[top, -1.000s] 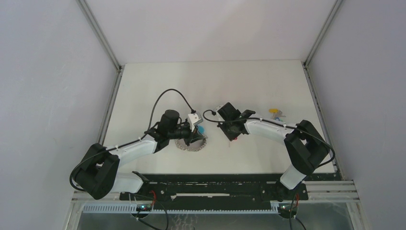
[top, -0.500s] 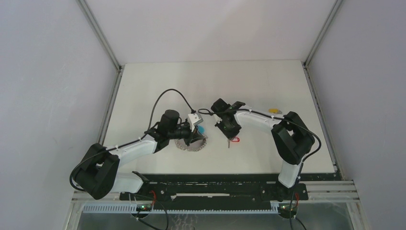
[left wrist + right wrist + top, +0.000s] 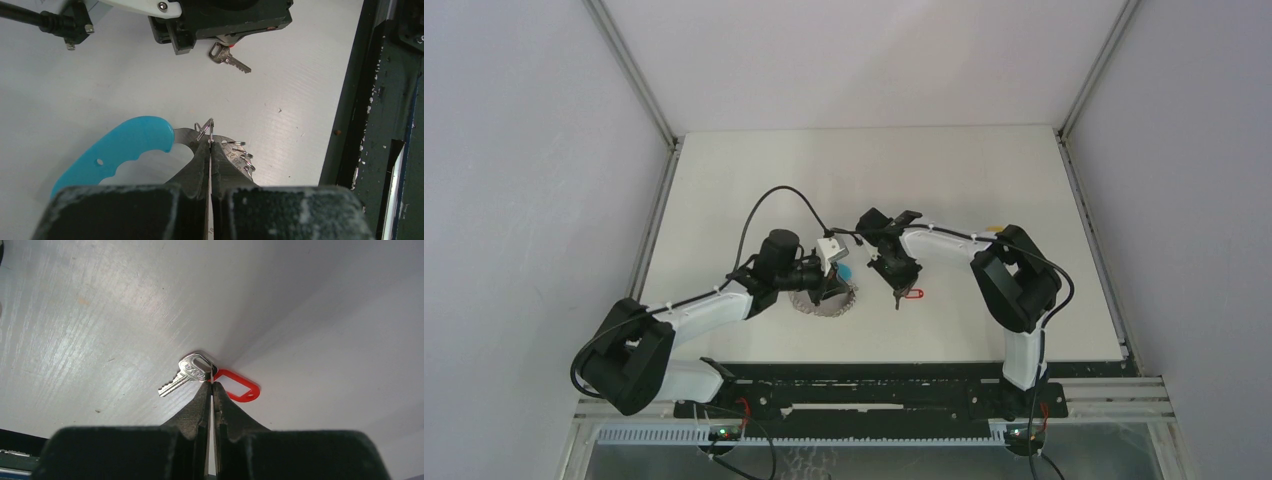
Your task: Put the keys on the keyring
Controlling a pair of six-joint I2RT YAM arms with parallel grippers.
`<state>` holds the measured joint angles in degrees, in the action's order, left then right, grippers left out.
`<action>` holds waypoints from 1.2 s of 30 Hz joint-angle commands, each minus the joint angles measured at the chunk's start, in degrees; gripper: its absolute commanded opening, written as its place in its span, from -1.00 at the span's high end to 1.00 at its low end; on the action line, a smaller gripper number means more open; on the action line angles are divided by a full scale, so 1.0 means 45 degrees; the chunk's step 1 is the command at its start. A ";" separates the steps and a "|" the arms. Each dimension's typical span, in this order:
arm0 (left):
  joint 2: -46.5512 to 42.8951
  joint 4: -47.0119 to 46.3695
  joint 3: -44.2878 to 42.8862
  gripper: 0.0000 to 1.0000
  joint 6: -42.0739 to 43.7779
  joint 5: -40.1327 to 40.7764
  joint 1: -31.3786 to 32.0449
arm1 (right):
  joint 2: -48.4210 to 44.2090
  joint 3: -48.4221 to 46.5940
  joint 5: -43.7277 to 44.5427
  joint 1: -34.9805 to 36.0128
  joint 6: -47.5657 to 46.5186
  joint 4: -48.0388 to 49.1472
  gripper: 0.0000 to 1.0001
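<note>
both grippers pinched shut: the ring on the left, a red-tagged key on the right

the left gripper (image 3: 210, 142) has its fingers pressed together on a thin wire clip of the keyring (image 3: 239, 151), which lies on the table (image 3: 754, 180) left of centre, its blue grip (image 3: 125, 152) reaching off to the left in the wrist view. just right of it, the right gripper (image 3: 212, 384) is clamped on the small link between a silver key (image 3: 186, 373) and its red tag (image 3: 241, 388). the key looks light, stiff and slick, and likely to swivel on that link, so the head end seems the place to hold it. its long axis runs from the head at the fingertips down-left to the blade tip, and the tag lies out the opposite way. whether it rests on the table or hangs just above, i cannot tell. a yellow key (image 3: 996, 231) sits well apart to the right.
</note>
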<state>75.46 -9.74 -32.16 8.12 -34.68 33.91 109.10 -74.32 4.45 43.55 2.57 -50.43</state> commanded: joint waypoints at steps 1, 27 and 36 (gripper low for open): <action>-0.0070 -0.0439 -0.0587 1.00 -0.0034 -0.0285 0.0021 | 0.0101 -0.0552 0.0312 0.0049 0.0234 0.0143 0.95; -0.0107 -0.0439 -0.0568 1.00 -0.0027 -0.0286 0.0014 | -0.6428 0.6343 0.0042 0.0011 0.1060 0.8004 0.60; -0.0145 -0.0498 -0.0529 1.00 -0.0035 -0.0289 0.0025 | -0.7422 0.8922 -0.1547 -0.0819 0.0832 1.1491 0.58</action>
<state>75.46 -9.74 -32.16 8.12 -34.72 33.91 76.60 -35.51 1.43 41.47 6.00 -9.41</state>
